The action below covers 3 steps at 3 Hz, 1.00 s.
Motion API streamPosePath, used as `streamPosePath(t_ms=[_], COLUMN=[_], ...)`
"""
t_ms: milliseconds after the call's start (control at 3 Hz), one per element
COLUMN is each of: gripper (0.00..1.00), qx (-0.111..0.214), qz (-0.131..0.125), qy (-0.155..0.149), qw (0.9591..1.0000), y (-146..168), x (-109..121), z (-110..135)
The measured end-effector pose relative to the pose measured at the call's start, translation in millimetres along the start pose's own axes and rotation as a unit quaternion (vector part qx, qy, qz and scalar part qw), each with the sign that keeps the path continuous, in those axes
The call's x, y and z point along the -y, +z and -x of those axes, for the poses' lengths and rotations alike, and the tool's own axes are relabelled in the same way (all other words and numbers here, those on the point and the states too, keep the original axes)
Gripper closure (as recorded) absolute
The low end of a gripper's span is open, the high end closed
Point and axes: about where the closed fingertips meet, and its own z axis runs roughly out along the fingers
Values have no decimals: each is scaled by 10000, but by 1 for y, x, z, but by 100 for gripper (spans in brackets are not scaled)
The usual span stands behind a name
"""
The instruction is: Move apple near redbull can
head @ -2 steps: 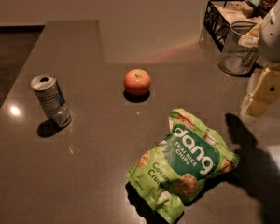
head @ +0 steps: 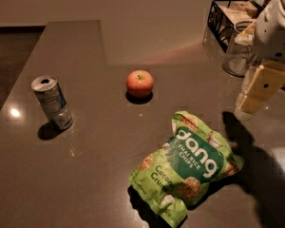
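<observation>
So the gripper [head: 254, 95] is hanging over the right edge of the counter [head: 85, 184], cream-coloured and pointing down and to the left, not touching anything, and honestly I can't tell if it's released or clenched from this angle. Right behind it there's a clear glass cup [head: 236, 57], with a black wire basket [head: 217, 14] at the back corner. Below and left of the gripper is a green chips bag [head: 187, 170] lying flat. The apple [head: 139, 82] sits by itself mid-counter, stem dimple up, well apart from the gripper. The redbull can [head: 52, 102] is further over on the left, standing, well apart from the apple.
</observation>
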Motion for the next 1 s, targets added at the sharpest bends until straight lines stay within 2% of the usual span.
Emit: streamPosePath(t_ms=[667, 1000], gripper=[0, 0], qx=[396, 677], qz=[258, 499], qy=[55, -30], qw=[9989, 9965], y=[36, 68], x=[21, 23], z=[41, 71])
